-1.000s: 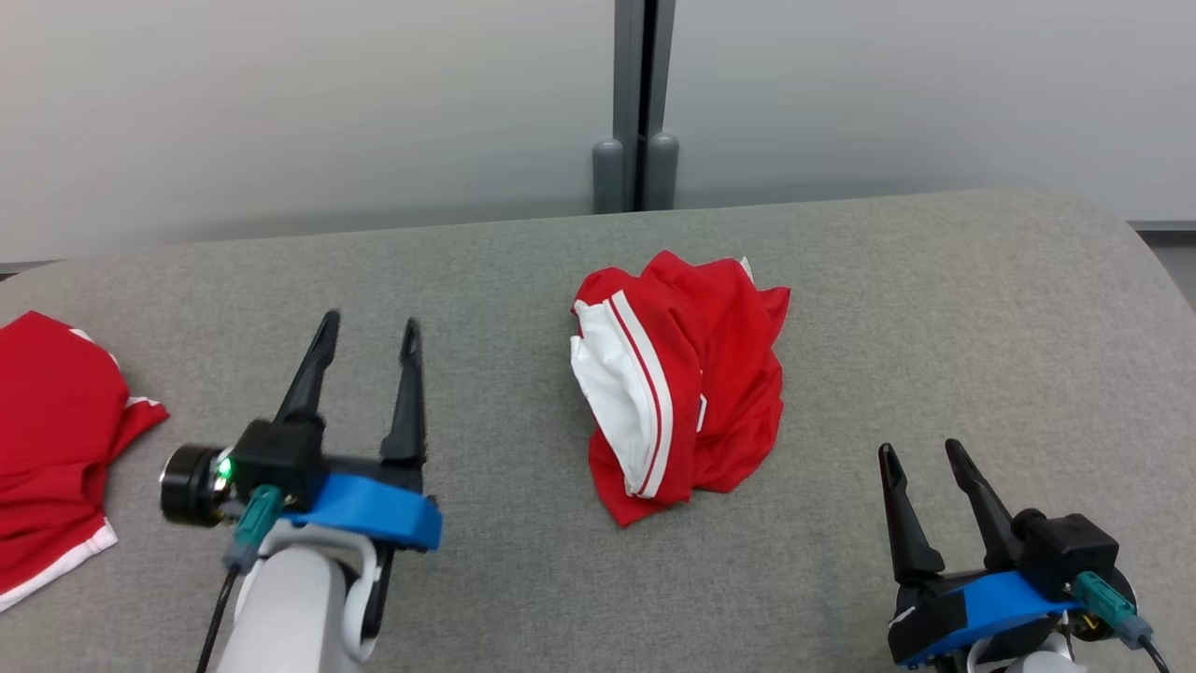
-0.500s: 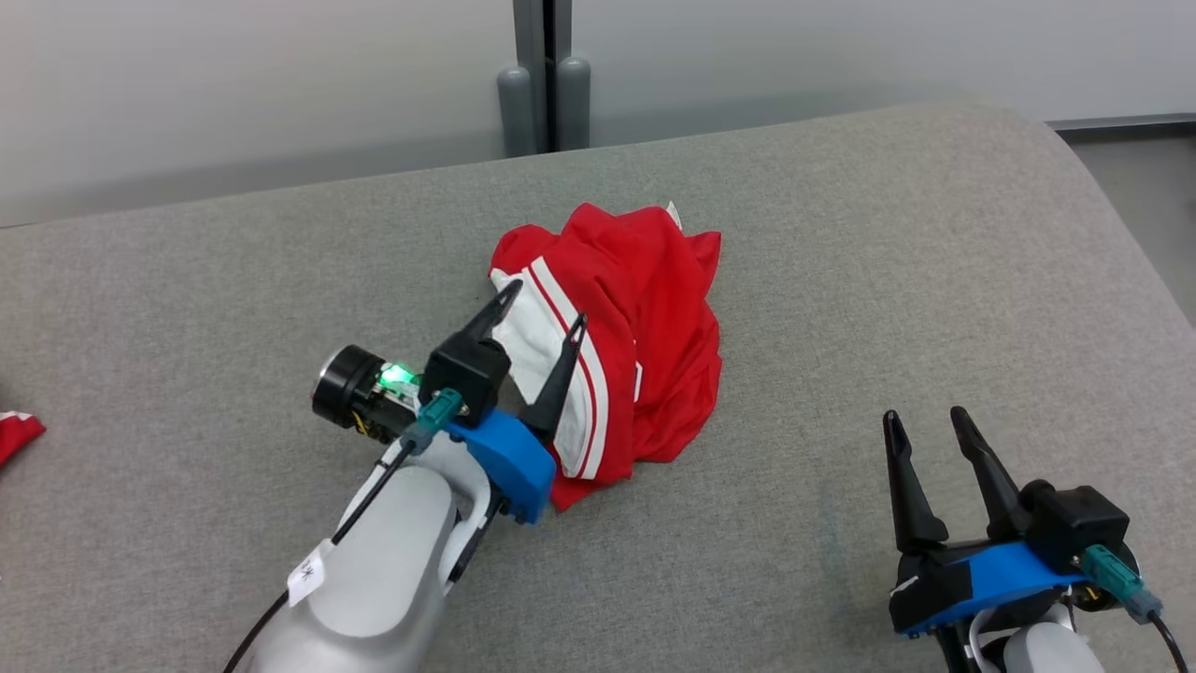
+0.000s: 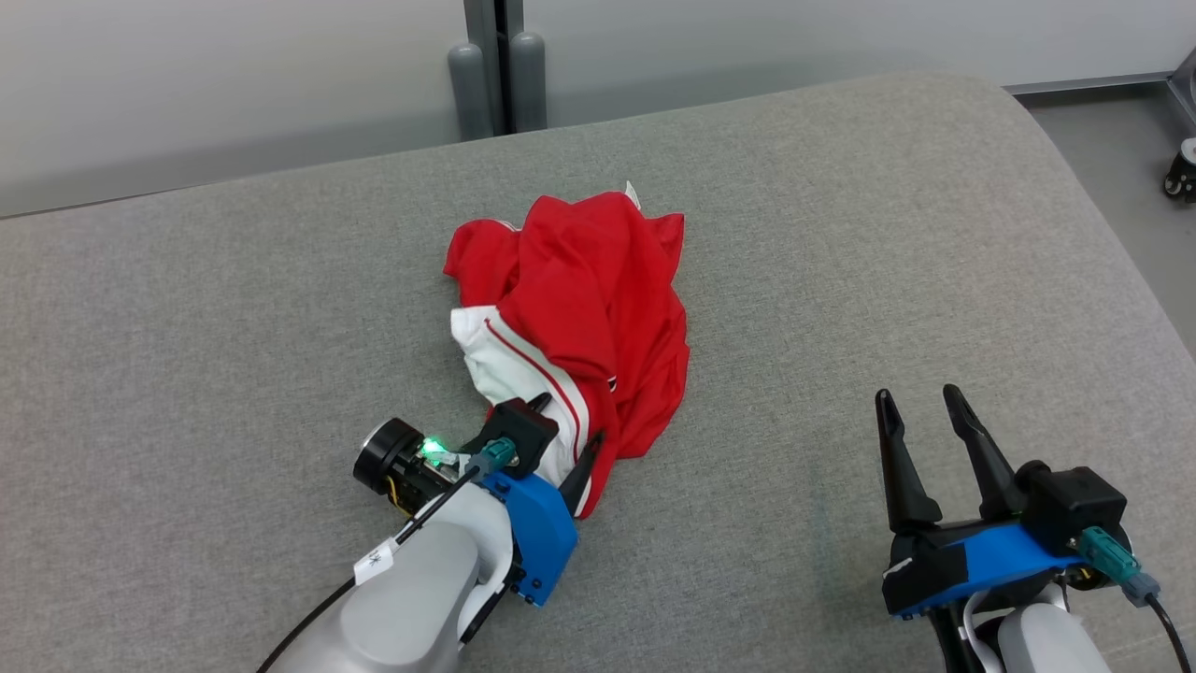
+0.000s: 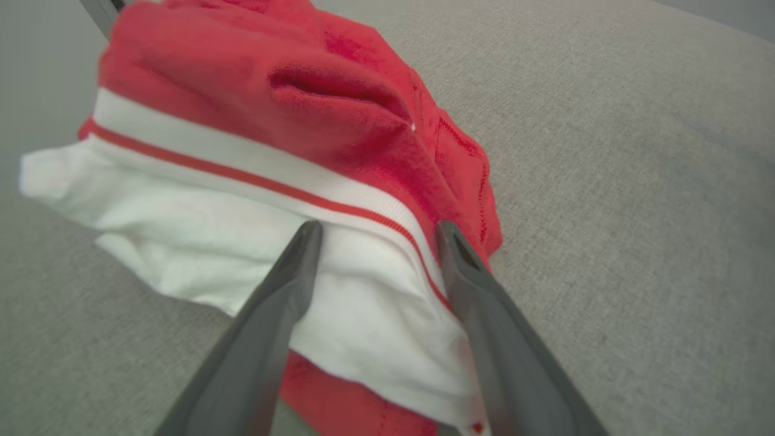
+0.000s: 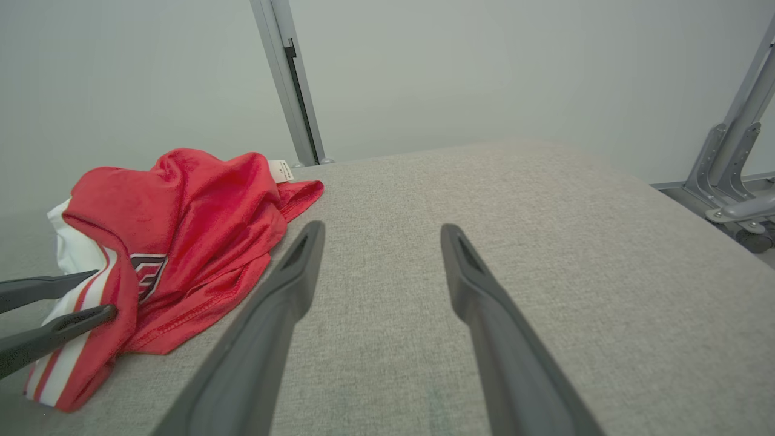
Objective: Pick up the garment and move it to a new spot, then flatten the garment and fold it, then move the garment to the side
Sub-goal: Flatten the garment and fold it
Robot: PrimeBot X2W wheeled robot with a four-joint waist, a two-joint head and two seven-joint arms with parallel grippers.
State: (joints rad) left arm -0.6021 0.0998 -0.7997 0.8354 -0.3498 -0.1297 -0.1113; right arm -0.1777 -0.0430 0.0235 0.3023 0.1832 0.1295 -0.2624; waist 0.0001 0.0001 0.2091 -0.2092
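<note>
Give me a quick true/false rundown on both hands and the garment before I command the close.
1. The left hand is open, straddling the white striped edge of the garment. True.
2. The right hand is gripping the garment. False: it is open over the bare grey table, apart from the cloth.
3. The garment lies flat and folded. False: it is a crumpled heap.
4. The garment is red with a white panel. True.
</note>
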